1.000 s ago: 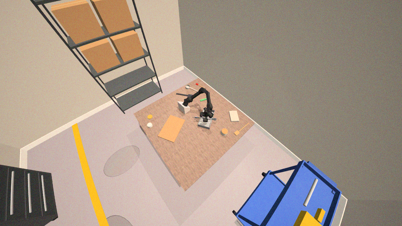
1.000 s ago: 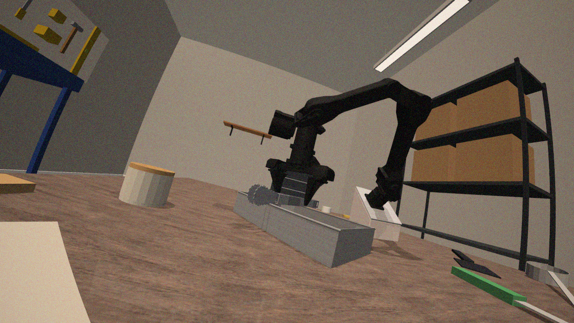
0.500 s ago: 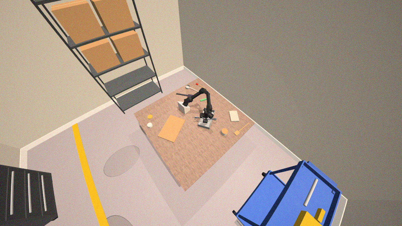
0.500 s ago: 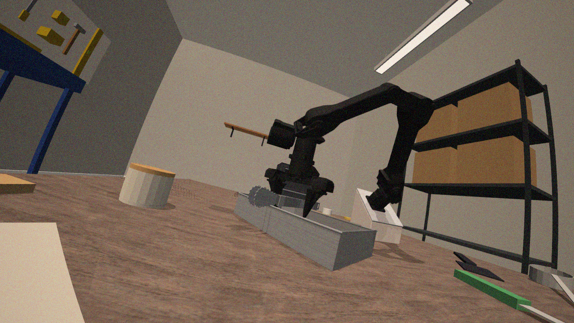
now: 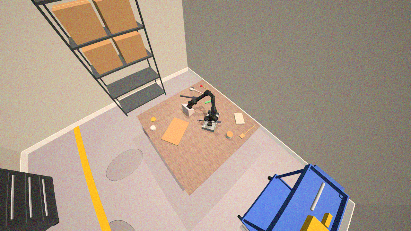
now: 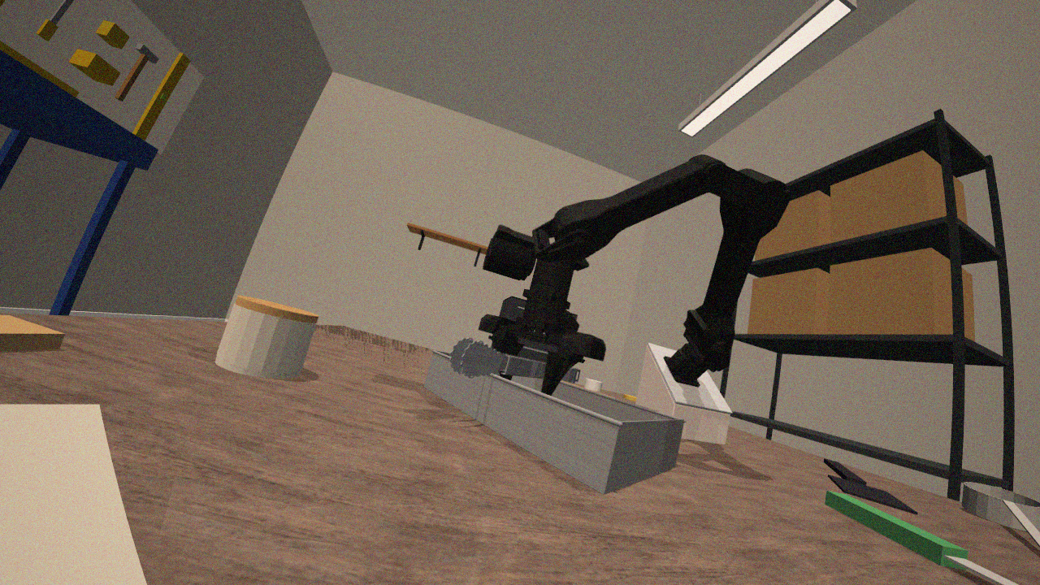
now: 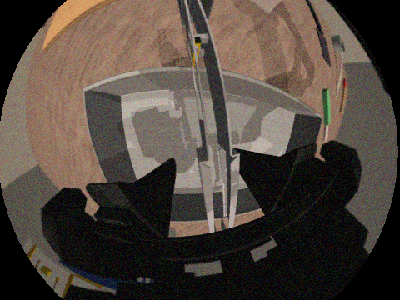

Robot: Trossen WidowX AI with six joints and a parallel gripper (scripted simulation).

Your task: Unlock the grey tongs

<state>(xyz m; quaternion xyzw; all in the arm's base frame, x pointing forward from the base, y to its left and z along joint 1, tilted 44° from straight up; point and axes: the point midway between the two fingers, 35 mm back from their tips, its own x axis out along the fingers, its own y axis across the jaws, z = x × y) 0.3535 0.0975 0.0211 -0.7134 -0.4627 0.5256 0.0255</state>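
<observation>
The grey tongs [image 5: 219, 121] [image 6: 476, 357] [image 7: 217, 100] lie across the roasting tin [image 5: 208, 130] [image 6: 582, 444] [image 7: 102, 137], arms close together. Their scalloped tips stick out on the jar's side, the other end on the board's side. My gripper [image 5: 209, 121] [image 6: 526, 383] [image 7: 202, 157] points down over the tin, fingers partly open on either side of the tongs. In the wrist view a gap shows between the left finger and the tongs; the right finger is close to them, contact unclear. The wooden board [image 5: 175, 131] [image 7: 71, 14] lies flat left of the tin in the top view.
A jar with an orange lid [image 5: 229, 134] [image 6: 265, 341] and a cream block [image 5: 239, 118] [image 6: 58, 494] are right of the tin. The arm's base is at a white wedge block [image 5: 186, 112] [image 6: 705, 422]. A green-handled tool [image 5: 207, 101] [image 6: 894, 527] [image 7: 326, 106] lies behind the tin.
</observation>
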